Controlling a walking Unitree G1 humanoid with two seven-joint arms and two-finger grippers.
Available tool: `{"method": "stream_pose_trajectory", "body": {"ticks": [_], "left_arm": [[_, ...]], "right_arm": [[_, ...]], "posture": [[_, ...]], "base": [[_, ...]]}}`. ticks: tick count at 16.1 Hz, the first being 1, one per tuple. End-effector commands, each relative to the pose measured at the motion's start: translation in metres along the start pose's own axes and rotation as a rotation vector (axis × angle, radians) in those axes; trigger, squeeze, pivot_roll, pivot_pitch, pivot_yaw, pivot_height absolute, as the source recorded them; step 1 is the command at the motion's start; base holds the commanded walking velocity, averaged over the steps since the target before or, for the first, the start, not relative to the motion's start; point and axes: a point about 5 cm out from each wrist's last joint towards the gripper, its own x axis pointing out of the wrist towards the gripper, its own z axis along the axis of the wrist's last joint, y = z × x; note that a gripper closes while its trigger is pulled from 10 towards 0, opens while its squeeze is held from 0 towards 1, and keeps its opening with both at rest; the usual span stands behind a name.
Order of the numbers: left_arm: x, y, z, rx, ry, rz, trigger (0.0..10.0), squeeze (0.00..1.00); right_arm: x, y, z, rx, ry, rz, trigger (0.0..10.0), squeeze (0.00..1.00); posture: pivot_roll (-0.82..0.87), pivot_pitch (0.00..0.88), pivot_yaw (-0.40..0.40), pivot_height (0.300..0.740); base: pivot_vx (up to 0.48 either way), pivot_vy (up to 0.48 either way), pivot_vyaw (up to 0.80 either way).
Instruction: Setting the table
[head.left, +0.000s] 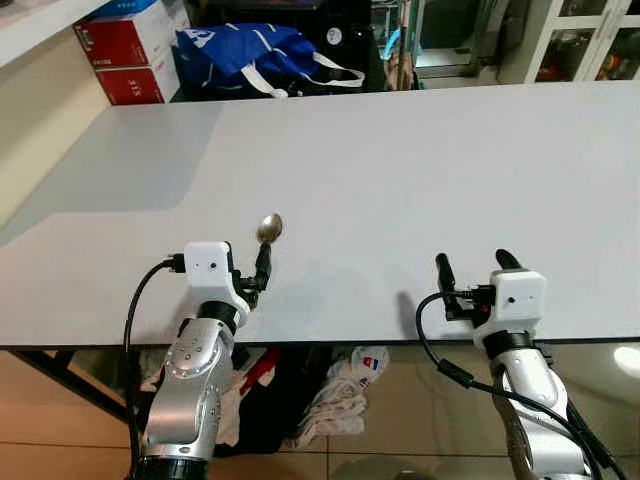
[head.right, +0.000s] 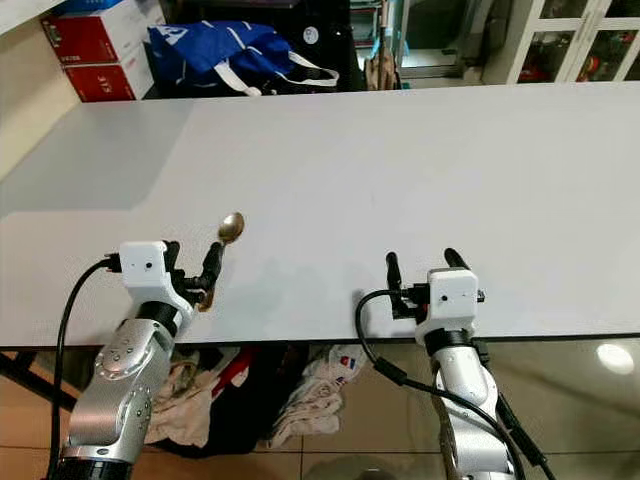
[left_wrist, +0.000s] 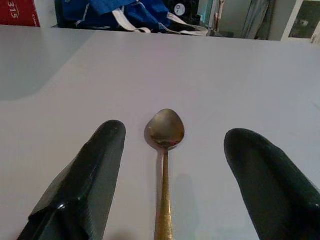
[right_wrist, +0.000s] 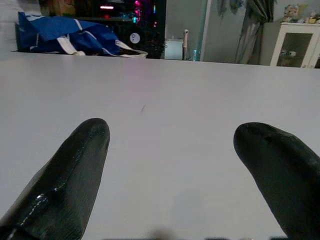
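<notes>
Two claws sit at the near edge of the white bench (head.left: 400, 160): the left claw (left_wrist: 170, 175) has its fingers spread wide apart on either side of one brass-toned spoon (left_wrist: 165, 150) (bowl pointing away from the robot, handle running back between the fingers, which do not touch it), and the right claw (right_wrist: 172, 170) is likewise spread apart over bare benchtop, well to the spoon's right. Beyond the far edge are one blue bag (head.left: 250, 55) with white straps, two red boxes (head.left: 130, 60) stacked at far left and a white glass-door cabinet (head.left: 590, 40) at far right, while crumpled cloths (head.left: 340, 395) lie on the tiled floor under the bench.

Tarnished metal spoon (left_wrist: 165, 150), smooth matt table (head.left: 420, 170)
</notes>
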Motion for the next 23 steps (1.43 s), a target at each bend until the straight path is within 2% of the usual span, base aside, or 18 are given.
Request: {"method": "stream_pose_trajectory", "body": {"ticks": [1,6,23], "left_arm": [[0.0014,-0.0032,0.0067,0.009,-0.023,-0.017,10.0,0.0],[0.0035,-0.0056,0.007,-0.01,-0.021,-0.011,10.0,0.0],[0.0109,0.0006,0.0127,-0.026,-0.021,-0.039,10.0,0.0]], "right_arm": [[0.0018,0.0032,-0.0017,0.012,0.014,0.012,10.0,0.0],[0.0032,0.0035,-0.0024,0.007,0.019,0.023,10.0,0.0],[-0.0002,0.0086,-0.0097,0.016,0.044,0.027,10.0,0.0]], "posture": [[-0.2,0.0,0.089,0.735],[-0.2,0.0,0.083,0.735],[-0.19,0.0,0.1,0.735]], "base": [[0.0,0.322,0.0],[0.0,0.478,0.0],[0.0,0.48,0.0]]}}
